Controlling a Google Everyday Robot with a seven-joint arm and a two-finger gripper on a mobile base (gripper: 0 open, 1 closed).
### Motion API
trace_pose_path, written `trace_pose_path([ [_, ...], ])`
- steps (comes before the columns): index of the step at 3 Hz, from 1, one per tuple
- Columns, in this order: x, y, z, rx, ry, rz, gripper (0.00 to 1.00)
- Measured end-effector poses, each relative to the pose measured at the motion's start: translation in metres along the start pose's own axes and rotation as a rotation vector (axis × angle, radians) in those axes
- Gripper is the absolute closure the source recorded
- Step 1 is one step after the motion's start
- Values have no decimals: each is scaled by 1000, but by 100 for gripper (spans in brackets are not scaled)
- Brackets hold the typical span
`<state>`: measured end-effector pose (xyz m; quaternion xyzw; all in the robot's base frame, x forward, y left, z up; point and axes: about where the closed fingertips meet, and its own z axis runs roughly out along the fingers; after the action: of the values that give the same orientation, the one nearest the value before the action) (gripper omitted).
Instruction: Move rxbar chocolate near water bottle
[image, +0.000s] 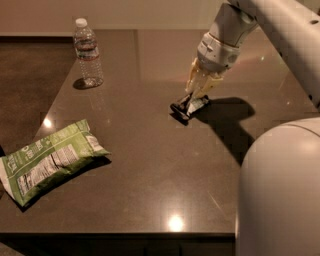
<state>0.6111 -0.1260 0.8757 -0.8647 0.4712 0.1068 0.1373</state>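
Green chip bag (50, 165) lying flat, front-left on dark glossy table (150, 195); printed side up

We see the bar (186, 107), small, flat and black-wrapped with pale lettering, low over the table (150, 190) right of the middle, lying slantwise with its left end nearer us. The gripper (199, 96) has shut on its right end and is lifting it. The bottle (88, 53) stands upright near the far left corner, clear and ribbed, with a white cap and a thin label band near the top, well apart from the bar.
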Motion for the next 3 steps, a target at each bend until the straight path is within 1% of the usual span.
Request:
trace_pose_path([
  [1, -17, -26, -12, 52, -31, -2, 100],
  [2, -36, -46, -15, 74, -64, 2, 100],
  [3, -55, -68, -10, 73, -88, 31, 100],
])
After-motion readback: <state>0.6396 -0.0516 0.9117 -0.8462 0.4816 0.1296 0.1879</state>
